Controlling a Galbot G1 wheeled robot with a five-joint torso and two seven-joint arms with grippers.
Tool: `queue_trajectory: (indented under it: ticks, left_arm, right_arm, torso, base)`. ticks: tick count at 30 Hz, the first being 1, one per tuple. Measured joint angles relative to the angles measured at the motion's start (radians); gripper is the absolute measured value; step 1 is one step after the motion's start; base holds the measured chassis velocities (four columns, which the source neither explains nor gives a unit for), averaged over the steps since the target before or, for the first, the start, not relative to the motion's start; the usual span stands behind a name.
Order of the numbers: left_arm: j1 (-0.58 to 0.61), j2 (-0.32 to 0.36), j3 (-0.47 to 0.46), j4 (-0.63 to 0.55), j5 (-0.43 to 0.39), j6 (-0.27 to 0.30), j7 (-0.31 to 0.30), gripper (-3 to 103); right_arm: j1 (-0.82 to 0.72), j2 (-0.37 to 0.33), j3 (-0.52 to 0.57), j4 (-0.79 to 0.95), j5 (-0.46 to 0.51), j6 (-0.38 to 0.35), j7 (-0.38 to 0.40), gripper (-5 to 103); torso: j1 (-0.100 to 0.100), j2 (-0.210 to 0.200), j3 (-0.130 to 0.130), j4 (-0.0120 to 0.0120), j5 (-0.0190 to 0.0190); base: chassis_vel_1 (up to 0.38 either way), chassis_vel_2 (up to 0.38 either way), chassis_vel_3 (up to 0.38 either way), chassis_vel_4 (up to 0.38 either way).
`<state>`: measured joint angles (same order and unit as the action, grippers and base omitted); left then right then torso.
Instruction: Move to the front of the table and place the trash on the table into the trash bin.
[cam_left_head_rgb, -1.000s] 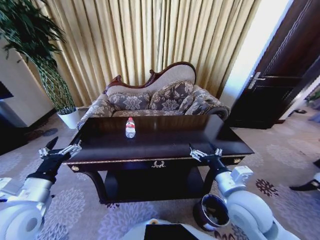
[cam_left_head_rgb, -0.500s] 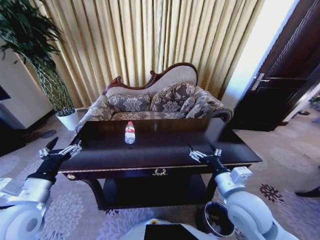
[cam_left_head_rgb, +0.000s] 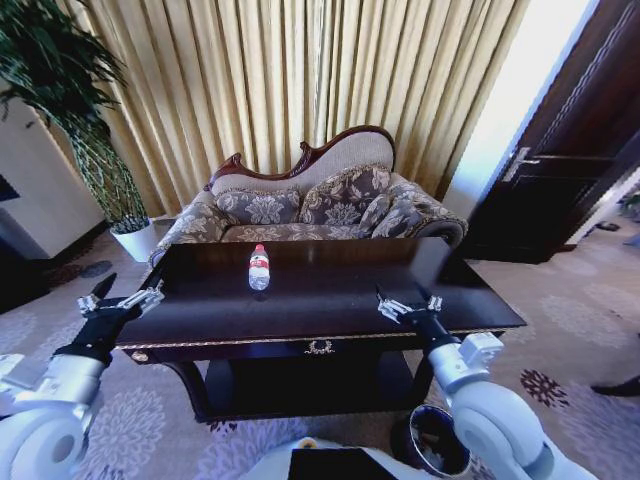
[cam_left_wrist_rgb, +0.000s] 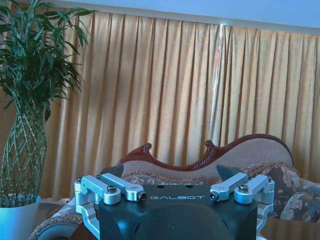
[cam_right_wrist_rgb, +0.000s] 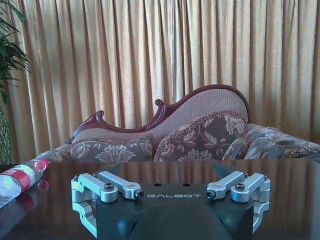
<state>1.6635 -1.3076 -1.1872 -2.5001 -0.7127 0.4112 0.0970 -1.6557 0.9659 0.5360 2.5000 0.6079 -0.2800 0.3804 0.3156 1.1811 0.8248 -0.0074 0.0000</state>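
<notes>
The large dark glossy wooden table (cam_left_head_rgb: 330, 290) with gold trim stands right before the robot, and the one piece of trash to be made out on it is a small clear plastic bottle (cam_left_head_rgb: 259, 269) with a red-and-white label, lying on its side toward the table's far edge, left of the table's middle and well apart from both grippers. The left gripper (cam_left_head_rgb: 122, 303) hangs off the table's left front corner with its jaws apart and empty; the right gripper (cam_left_head_rgb: 408, 305) sits over the table's front edge, right of the gold emblem, its jaws likewise spread and holding nothing. The likeliest trouble is the bottle itself: round and lying on a slick top, it could roll off toward the patterned sofa (cam_left_head_rgb: 310, 205) behind the table if a finger nudges it, and reaching that far risks an arm knocking the table's front edge. The small round dark brown trash bin (cam_left_head_rgb: 432, 443) stands on the carpet below the table's right front corner, half hidden by the right arm, so a drop there could miss. No crumpled paper can be made out on the table's reflective top.
</notes>
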Motion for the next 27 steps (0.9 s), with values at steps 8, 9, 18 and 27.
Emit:
queue_trajectory:
  ticks: [8, 9, 18, 27]
  left_arm:
    - [-0.052, 0.054, 0.035, 0.0, -0.007, 0.055, -0.069, 100]
    - [-0.075, 0.078, 0.045, 0.0, -0.019, 0.07, -0.091, 100]
    - [-0.137, 0.171, 0.096, 0.039, -0.055, 0.093, -0.185, 100]
    - [-0.226, 0.29, 0.168, 0.132, -0.096, 0.105, -0.217, 100]
  right_arm:
    - [0.002, 0.0, 0.006, 0.0, 0.0, 0.002, 0.002, 100]
    - [0.003, 0.001, 0.006, 0.0, 0.0, 0.002, 0.002, 100]
    - [0.005, 0.018, 0.008, 0.0, 0.001, 0.004, 0.004, 100]
    - [0.001, 0.029, 0.017, 0.0, -0.001, 0.009, 0.006, 100]
  torso:
    - [0.0, 0.0, 0.0, 0.0, 0.0]
    - [0.0, 0.0, 0.0, 0.0, -0.0001]
    - [0.0, 0.0, 0.0, 0.0, -0.0001]
    - [0.0, 0.0, 0.0, 0.0, -0.0001]
  base:
    - [0.0, 0.0, 0.0, 0.0]
    - [0.0, 0.0, 0.0, 0.0]
    - [0.0, 0.0, 0.0, 0.0]
    - [0.0, 0.0, 0.0, 0.0]
